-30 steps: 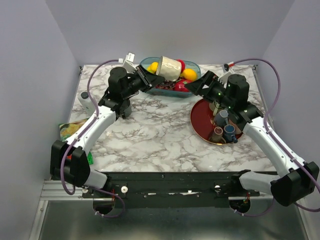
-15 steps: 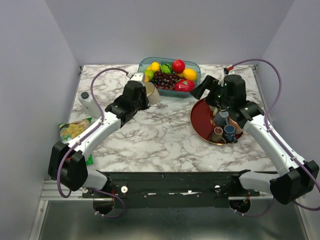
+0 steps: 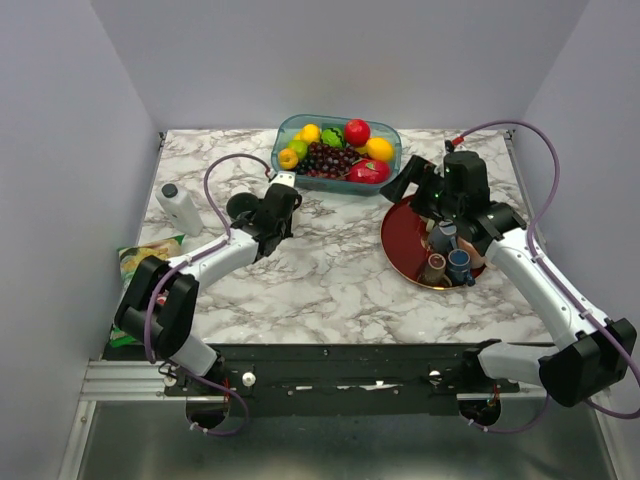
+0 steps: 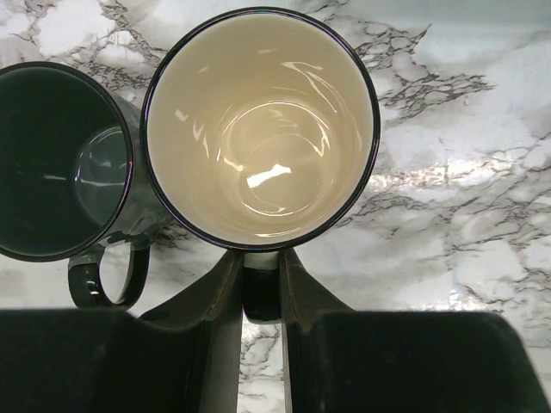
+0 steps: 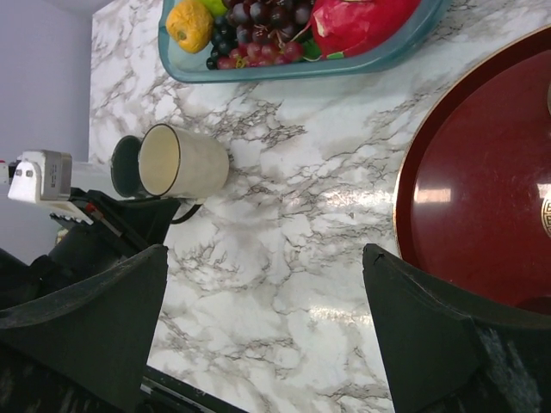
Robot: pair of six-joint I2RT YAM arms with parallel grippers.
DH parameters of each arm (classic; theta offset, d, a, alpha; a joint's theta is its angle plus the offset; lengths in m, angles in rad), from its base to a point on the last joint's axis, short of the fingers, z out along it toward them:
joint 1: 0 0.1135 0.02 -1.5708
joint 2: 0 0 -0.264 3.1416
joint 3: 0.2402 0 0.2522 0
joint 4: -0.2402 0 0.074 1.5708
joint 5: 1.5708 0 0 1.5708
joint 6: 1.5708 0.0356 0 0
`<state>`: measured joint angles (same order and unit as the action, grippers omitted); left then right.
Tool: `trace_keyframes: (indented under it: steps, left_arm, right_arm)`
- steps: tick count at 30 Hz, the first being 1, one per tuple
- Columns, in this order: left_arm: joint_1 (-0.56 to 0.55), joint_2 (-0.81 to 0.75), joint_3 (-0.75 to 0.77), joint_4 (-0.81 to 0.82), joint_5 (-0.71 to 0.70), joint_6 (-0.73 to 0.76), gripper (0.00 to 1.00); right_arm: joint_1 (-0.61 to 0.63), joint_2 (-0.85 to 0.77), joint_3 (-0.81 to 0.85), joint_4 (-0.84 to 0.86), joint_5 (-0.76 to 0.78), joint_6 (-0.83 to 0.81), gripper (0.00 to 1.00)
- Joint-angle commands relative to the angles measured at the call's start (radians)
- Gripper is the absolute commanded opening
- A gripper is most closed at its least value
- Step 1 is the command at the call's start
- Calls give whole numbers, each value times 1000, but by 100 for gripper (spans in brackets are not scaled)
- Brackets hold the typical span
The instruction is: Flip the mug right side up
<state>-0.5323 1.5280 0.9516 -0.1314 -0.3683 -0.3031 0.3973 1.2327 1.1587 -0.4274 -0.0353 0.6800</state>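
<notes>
The cream mug (image 4: 258, 129) stands mouth up on the marble, its glossy empty inside facing the left wrist camera. My left gripper (image 4: 261, 267) is shut on the mug's handle (image 4: 261, 297), which sits between the two fingers. In the right wrist view the cream mug (image 5: 185, 162) is beside a dark green mug (image 5: 125, 165). In the top view my left gripper (image 3: 277, 205) covers the cream mug. My right gripper (image 5: 267, 258) is open with nothing in it, hovering over bare marble near the tray's left edge.
The dark green mug (image 4: 60, 163) stands almost against the cream one. A teal bowl of fruit (image 3: 338, 150) is at the back, and a red tray (image 3: 400, 240) with several small cups (image 3: 450, 258) at the right. A white bottle (image 3: 180, 208) and a snack packet (image 3: 145, 258) lie left.
The left arm carried the cream mug from above the fruit bowl down and leftward to the table beside the dark mug, turning it mouth up. The right arm barely moved.
</notes>
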Motion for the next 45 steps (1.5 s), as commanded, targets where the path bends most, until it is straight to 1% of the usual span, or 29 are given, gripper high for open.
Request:
trace_keyframes:
  steps: [1,6,14,15,16,17,20,24,26,27,29,30,31,32,33,34,36,39,45]
  left_arm:
    - [-6,17,-13,170,-69,29,0]
    - [-6,50,-40,193,-69,19,0]
    - [-6,84,-36,144,-67,2,0]
    - [-6,83,-37,138,-69,-4,6]
    - [-6,81,-40,136,-69,-7,15]
    - [-5,72,-43,136,-70,-8,21]
    - [-6,51,-57,138,-63,-13,31]
    - [-6,12,-63,144,8,-19,61]
    - [-6,-6,-65,141,15,-33,69]
    - [-6,-11,-65,138,12,-33,76]
    - [-6,-26,-63,138,11,-31,82]
    - [-6,-32,-56,136,12,-28,86]
    - [-6,-35,-50,133,12,-25,88]
    - [-6,-48,-42,133,14,-22,89]
    - [-6,-57,-30,109,15,-16,96]
    - [-6,-68,-28,110,15,-16,99]
    - [-6,-100,-25,110,32,-21,99]
    - [-6,-137,-14,92,61,-27,99]
    - [-6,-167,4,53,78,-27,99]
  right_arm:
    - [-6,4,-2,-45,31,-8,100]
    - [-8,24,15,-86,64,-11,100]
    - [-12,62,44,-145,106,-7,100]
    - [-12,66,48,-149,115,-7,100]
    - [-12,70,52,-160,123,-8,100]
    - [-14,73,59,-168,132,-11,100]
    - [-15,86,65,-192,184,-23,100]
    - [-23,142,104,-254,287,-37,100]
    - [-25,163,107,-277,316,-46,100]
    - [-28,184,105,-275,336,-56,100]
    - [-34,209,107,-266,370,-82,99]
    - [-41,237,110,-263,374,-95,97]
    - [-55,252,114,-245,376,-111,93]
    - [-64,267,122,-241,380,-129,92]
    - [-72,281,131,-241,382,-138,91]
    - [-93,315,153,-258,382,-146,90]
    - [-113,344,229,-295,396,-166,89]
    - [-126,386,277,-326,420,-217,88]
    - [-141,424,237,-369,379,-204,87]
